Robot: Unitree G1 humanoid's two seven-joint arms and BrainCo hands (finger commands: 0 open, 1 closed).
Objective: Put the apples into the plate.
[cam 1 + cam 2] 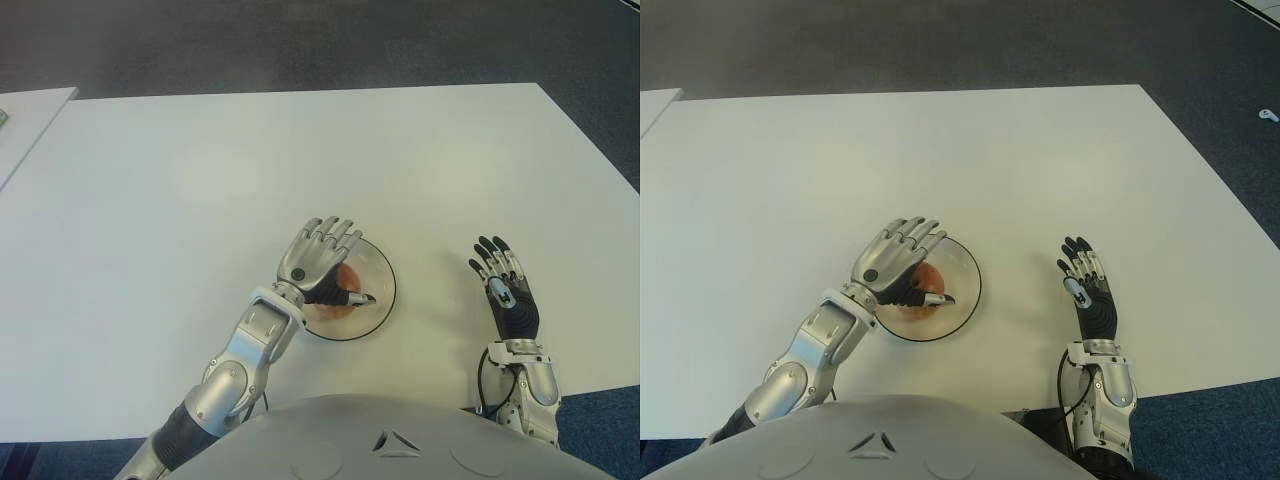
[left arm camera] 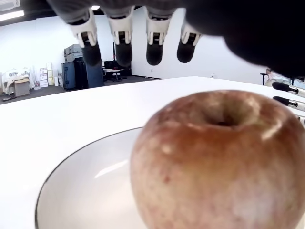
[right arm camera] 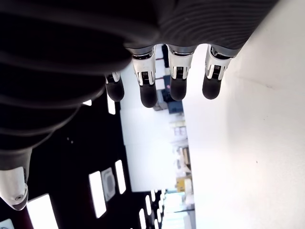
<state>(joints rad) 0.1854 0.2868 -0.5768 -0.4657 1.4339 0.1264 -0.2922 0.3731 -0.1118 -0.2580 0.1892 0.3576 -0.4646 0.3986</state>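
Fingers [image 1: 335,235] of the left hand [image 1: 318,262] are stretched out and spread above the apple [image 1: 343,283], with the thumb reaching across the near right side of the fruit; nothing is gripped. In the left wrist view the four fingertips hang clear of the apple [image 2: 217,157], with open air between them and its top, so the fruit sits free beneath the palm rather than inside a grasp. I judge that the hand is over the plate because the apple has just been set there, and the fingers are wide so that they can lift away without dragging it.

Only a reddish patch of the apple shows under the palm in the eye views; the wrist view shows it standing upright, stem hollow up, on the plate [image 2: 81,186]. The plate [image 1: 385,285] is a shallow white dish with a dark rim, lying on the near middle of the white surface [image 1: 200,180]. No second apple shows anywhere on it, so the task looks about done for what is visible.

Well apart to the right of the plate, the right hand [image 1: 508,285] shows palm inward with its fingers [image 3: 177,78] straight and spread, holding nothing.
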